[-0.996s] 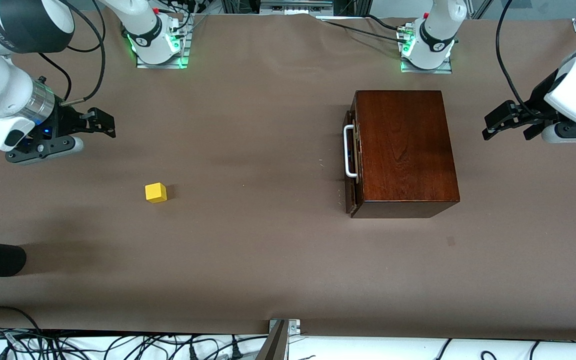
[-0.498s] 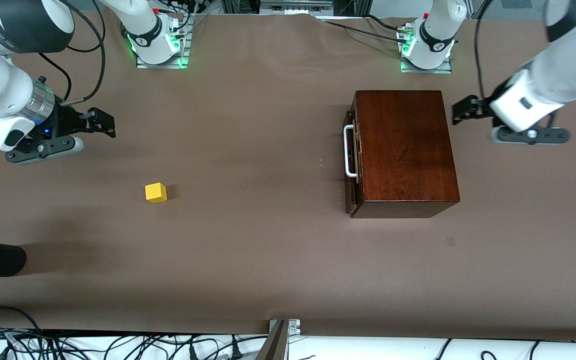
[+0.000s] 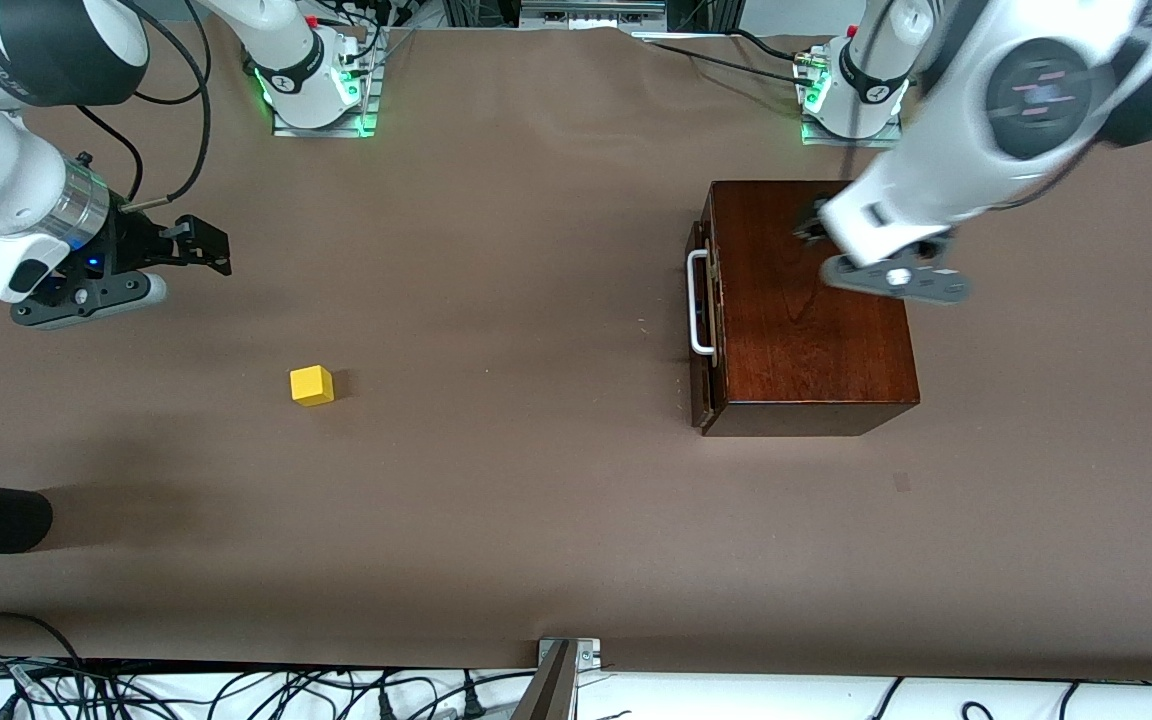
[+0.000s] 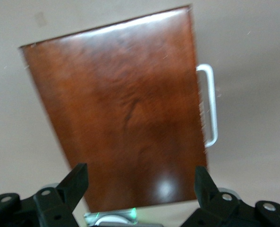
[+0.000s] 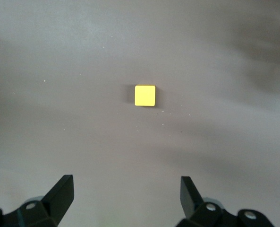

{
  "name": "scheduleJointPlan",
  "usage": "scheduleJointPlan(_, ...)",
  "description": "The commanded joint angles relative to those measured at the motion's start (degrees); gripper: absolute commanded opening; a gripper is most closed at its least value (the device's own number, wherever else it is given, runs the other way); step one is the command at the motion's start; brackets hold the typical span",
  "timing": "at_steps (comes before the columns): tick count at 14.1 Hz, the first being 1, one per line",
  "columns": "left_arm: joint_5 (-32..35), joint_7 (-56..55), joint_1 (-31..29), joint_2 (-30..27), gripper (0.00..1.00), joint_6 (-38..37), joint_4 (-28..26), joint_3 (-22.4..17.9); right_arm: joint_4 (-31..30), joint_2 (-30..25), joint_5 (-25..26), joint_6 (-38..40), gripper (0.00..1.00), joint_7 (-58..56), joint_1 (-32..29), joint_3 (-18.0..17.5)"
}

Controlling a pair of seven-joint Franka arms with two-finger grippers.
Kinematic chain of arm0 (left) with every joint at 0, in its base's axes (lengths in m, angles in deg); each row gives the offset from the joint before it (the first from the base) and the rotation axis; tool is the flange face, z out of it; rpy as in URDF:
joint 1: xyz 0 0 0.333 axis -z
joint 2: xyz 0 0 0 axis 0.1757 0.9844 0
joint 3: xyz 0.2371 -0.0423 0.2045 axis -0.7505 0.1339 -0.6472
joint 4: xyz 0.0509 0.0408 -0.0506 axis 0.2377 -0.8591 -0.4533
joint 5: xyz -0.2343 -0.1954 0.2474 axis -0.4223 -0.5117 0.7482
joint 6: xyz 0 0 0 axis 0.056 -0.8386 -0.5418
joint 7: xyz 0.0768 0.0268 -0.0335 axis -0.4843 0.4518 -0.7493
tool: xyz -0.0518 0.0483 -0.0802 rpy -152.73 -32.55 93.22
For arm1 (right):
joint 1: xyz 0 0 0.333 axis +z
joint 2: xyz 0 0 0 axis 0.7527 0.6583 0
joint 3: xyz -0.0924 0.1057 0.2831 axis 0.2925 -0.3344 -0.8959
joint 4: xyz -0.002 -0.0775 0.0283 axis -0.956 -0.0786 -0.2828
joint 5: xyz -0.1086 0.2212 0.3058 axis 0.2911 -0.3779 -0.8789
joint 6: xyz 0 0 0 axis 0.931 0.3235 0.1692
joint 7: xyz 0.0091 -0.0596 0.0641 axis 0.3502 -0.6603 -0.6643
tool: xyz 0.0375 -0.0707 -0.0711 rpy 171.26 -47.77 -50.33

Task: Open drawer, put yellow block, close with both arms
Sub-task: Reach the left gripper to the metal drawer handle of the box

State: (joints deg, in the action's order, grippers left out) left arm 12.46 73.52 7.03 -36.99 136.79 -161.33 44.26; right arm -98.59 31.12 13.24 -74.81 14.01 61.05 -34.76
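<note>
left gripper [image 4: 139, 182]: mine, fingers spread wide, nothing between them. A second ago it hung off the wooden box [image 3: 808, 300] at the left arm's end of the table; half a second ago it was at the box's edge; now it is over the box top, on the part toward the robot bases.
left arm motion: fast sweep, blurred in the front view, heading across the lid toward the handle side.
drawer [image 3: 702, 310]: shut or nearly so, front panel only a sliver proud of the box, same as a second ago. Not opened yet.
handle [image 3: 699, 302]: white bar on the box face that looks toward the right arm's end of the table. Untouched. In the left wrist view it shows past the lid edge [image 4: 210, 105], my fingers not yet over it.
yellow block [image 3: 312, 385]: on the table, well apart from the box, toward the right arm's end and a bit nearer the front camera than the handle. Has not moved.
right gripper [image 3: 206, 245]: fingers apart, empty, waiting over the table, well apart from the box, with the block in its wrist view [image 5: 145, 95]. No change.
meaning: I judge the left arm's reach for the handle has begun; pull, block pick and close all remain.
next need: get past the lid edge, drop to handle height.
</note>
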Motion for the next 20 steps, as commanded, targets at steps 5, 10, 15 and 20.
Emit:
scheduleJointPlan(5,6.4,-26.9,16.0,10.5,1.00,9.8,1.7,-0.3,-0.4,-0.6,0.1,0.7,1.00,-0.6,-0.1,0.0)
scheduleJointPlan(10,14.1,-37.4,20.3,12.6,1.00,19.5,-7.7,-0.3,-0.4,-0.4,0.1,0.6,1.00,-0.7,-0.1,0.0)
scheduleJointPlan(15,17.9,-38.1,20.3,13.2,1.00,23.0,-12.2,-0.3,-0.4,-0.4,0.1,0.7,1.00,-0.7,-0.2,0.1)
scheduleJointPlan(20,18.3,-39.5,20.3,15.1,1.00,28.8,-13.8,-0.3,-0.4,-0.4,0.1,0.6,1.00,-0.7,-0.3,0.1)
